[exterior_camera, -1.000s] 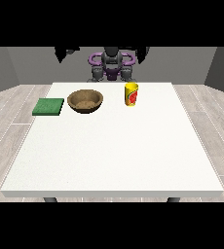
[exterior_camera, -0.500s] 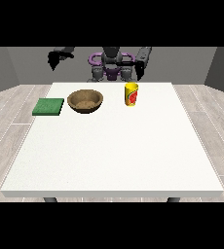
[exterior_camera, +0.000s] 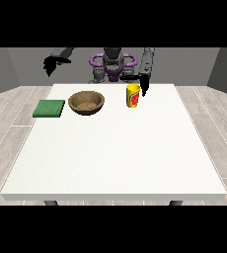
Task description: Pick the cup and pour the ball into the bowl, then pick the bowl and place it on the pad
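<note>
The hand at the view's right (exterior_camera: 144, 87) hangs just beside the cup (exterior_camera: 132, 95), seemingly apart. Its finger state I cannot tell. The bowl (exterior_camera: 87, 103) sits between cup and pad (exterior_camera: 49, 108).

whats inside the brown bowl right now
The bowl shows only its own brown inner surface; no ball in it. The cup beside it hides its own contents from this view.

Grey torso with purple rings at hips, grey forearms, black hands; head out of view.
</note>
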